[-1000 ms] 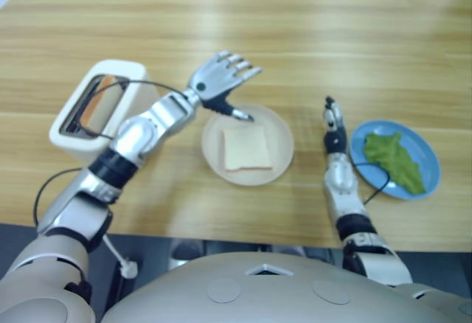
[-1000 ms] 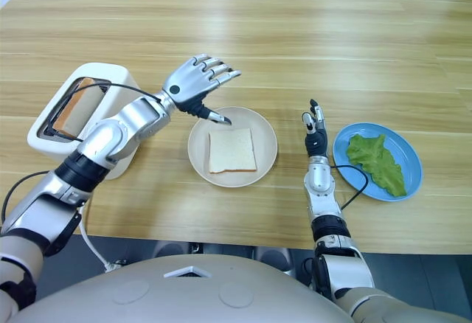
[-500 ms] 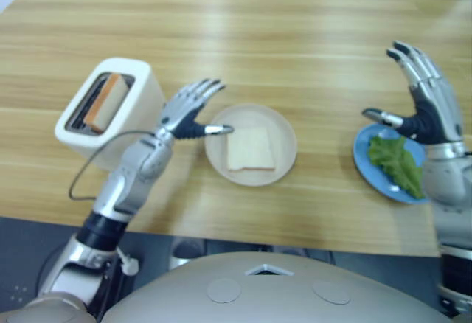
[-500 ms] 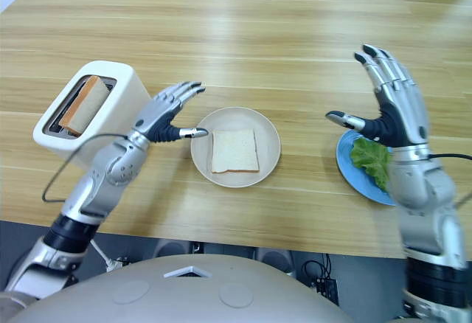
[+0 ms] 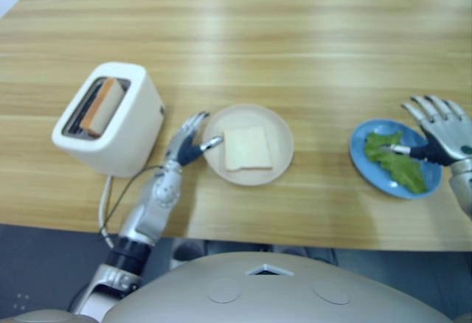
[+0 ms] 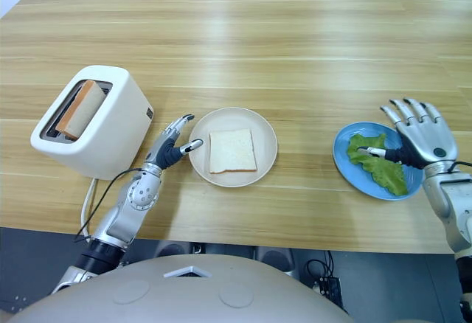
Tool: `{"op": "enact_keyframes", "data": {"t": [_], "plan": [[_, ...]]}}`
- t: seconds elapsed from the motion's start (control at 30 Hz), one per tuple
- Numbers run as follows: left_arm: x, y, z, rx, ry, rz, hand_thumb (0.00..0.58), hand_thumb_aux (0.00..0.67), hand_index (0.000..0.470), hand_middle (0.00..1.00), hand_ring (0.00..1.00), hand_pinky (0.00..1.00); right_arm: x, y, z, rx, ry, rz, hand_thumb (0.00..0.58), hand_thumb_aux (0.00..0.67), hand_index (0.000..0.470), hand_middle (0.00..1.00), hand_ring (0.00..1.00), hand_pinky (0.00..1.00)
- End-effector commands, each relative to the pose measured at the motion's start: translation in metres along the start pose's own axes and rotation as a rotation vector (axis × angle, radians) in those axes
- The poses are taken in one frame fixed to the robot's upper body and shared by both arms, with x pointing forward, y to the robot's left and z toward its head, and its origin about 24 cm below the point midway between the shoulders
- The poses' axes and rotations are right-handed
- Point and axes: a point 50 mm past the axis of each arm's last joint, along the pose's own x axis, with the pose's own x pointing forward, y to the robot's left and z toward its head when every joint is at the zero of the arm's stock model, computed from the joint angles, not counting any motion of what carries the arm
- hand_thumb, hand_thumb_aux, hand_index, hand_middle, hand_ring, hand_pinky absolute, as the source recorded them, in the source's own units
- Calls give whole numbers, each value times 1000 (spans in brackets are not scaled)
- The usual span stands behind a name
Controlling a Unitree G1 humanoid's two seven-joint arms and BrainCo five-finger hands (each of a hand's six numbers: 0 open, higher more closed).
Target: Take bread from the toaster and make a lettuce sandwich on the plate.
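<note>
The right hand (image 6: 417,142) hangs at the far right edge of the blue plate (image 6: 339,167), its fingers spread apart and holding nothing. Its thumb stretches inward over the lettuce leaf (image 6: 377,164), though whether the tip touches the leaf cannot be told. The lettuce lies just to the left of and slightly below the palm. Its long axis runs on a slant from the plate's far left towards its near right, so the hand faces the leaf from its broad side. This hand is far the nearer of the two for picking it up. Leftward across a stretch of bare table (image 6: 295,50), well apart, stands the beige plate (image 6: 270,142) with one slice of bread (image 6: 232,151) lying flat in its middle, and nothing stands in the path between the two plates. The left hand (image 6: 171,146) sits low just beside that plate's left rim, fingers loosely apart and empty, between the plate and the toaster (image 6: 110,142). A second slice (image 6: 80,109) stands in the toaster's slot, and its cable (image 6: 90,201) trails toward the table's near edge.
</note>
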Motion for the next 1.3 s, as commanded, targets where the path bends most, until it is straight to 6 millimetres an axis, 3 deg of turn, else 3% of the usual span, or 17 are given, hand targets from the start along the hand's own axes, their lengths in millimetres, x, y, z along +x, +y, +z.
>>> {"op": "enact_keyframes", "data": {"t": [0.03,0.47,0.5,0.53,0.6,0.63,0.67,0.7,0.73,0.8,0.83,1.1,1.3], "plan": [[-5,0,-1,15,-5,24,0,0,0,0,0,0,-1,20,-5,-81,-20,83,0,0,0,0,0,0],[-10,6,-6,59,8,48,0,0,0,0,0,0,-6,63,-6,-73,-16,288,0,0,0,0,0,0],[-11,6,-6,58,10,47,0,0,0,0,0,0,-7,64,-5,-63,-18,303,172,108,74,0,0,0],[-11,6,-6,57,11,45,0,0,0,0,0,0,-8,66,-4,-54,-19,316,443,344,236,0,0,0],[-11,6,-6,63,12,41,0,0,0,0,0,0,-9,69,-2,-31,-21,342,530,473,325,0,0,0],[-11,6,-7,64,12,40,0,0,0,0,0,0,-9,70,-1,-20,-22,354,576,615,422,0,0,0],[-12,6,-7,64,13,40,0,0,0,0,0,0,-9,71,-1,-10,-21,361,580,670,460,275,275,275],[-12,6,-7,65,14,40,0,0,0,0,0,0,-9,71,0,-3,-21,366,580,670,460,275,275,275],[-12,6,-7,65,15,40,0,0,0,0,0,0,-8,71,0,6,-20,369,580,670,460,914,914,914],[-12,6,-8,67,17,39,0,0,0,0,0,0,-8,71,1,17,-20,367,580,670,460,914,914,914],[-12,6,-8,68,18,39,0,0,0,0,0,0,-7,71,1,21,-21,365,580,670,460,996,996,996],[-12,2,-10,66,24,29,0,0,0,0,0,0,-3,62,3,45,-27,308,580,670,460,1000,1000,1000],[-13,0,-11,60,30,26,0,0,0,0,0,0,4,36,5,80,-38,171,580,670,460,1000,1000,1000]]}}
